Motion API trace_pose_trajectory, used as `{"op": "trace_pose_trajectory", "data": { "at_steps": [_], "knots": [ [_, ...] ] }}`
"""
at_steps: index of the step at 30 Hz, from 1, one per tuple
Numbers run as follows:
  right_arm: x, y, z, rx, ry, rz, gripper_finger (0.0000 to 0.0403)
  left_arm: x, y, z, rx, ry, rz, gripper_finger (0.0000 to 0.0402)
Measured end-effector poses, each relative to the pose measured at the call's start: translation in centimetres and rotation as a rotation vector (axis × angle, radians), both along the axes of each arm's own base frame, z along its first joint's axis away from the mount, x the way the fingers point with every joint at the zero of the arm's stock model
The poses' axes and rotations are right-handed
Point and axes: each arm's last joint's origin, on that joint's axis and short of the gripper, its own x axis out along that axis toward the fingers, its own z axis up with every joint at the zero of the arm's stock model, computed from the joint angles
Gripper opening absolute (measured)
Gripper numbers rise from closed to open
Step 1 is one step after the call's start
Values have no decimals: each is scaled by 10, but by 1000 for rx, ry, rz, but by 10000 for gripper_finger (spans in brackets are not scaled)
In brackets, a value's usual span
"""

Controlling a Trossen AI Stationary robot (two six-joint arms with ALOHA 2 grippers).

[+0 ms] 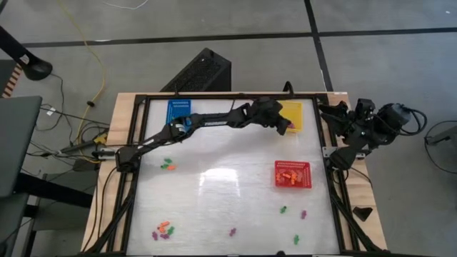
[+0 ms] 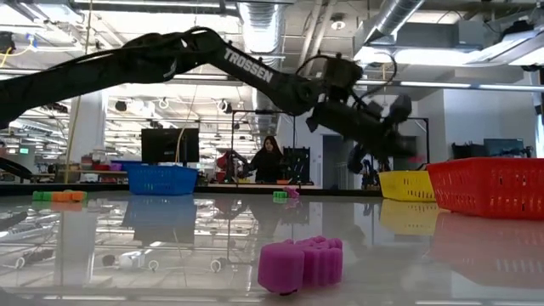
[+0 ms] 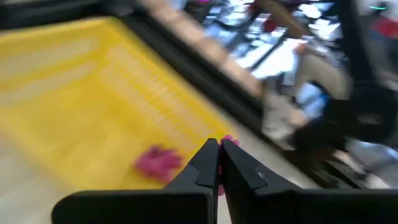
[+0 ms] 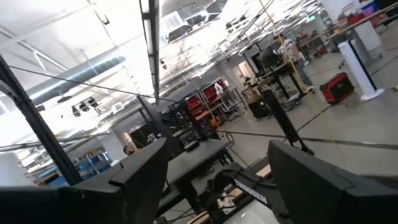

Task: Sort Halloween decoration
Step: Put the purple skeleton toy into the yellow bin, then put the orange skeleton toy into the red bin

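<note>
From above, the left end effector (image 1: 285, 123) reaches over the yellow perforated plastic basket (image 1: 300, 108); the right end effector (image 1: 335, 113) waits folded at the tabletop's (image 1: 228, 153) edge. Tiny orange, green and purple decoration pieces (image 1: 166, 230) lie scattered. At table height, the arm reads "TROSSEN". The left wrist shows fingers (image 3: 202, 168) pressed together over a purple piece (image 3: 158, 158) in the basket. The right wrist shows fingers (image 4: 146, 171) spread apart.

Right pincer (image 4: 214, 171) spread wide, aimed nearly level across the table
</note>
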Motion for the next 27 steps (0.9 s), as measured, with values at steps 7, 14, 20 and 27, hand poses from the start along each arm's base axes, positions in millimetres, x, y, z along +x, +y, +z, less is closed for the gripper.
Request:
{"op": "trace_pose_trajectory", "data": {
  "at_steps": [7, 14, 20, 27],
  "knots": [
    [0, 2, 0, 2, -1, 40, 304, -5, 4, -11, 77, 143, 88, 0],
    [-1, 3, 0, 3, 0, 52, 304, -1, 0, -4, 84, 52, -29, 25],
    [-1, 3, 0, 3, 1, 51, 304, -2, 5, 1, 47, -4, -18, 93],
    [0, 3, -1, -1, 5, 52, 304, -8, 24, 6, -78, -72, -133, 156]
  ]
}}
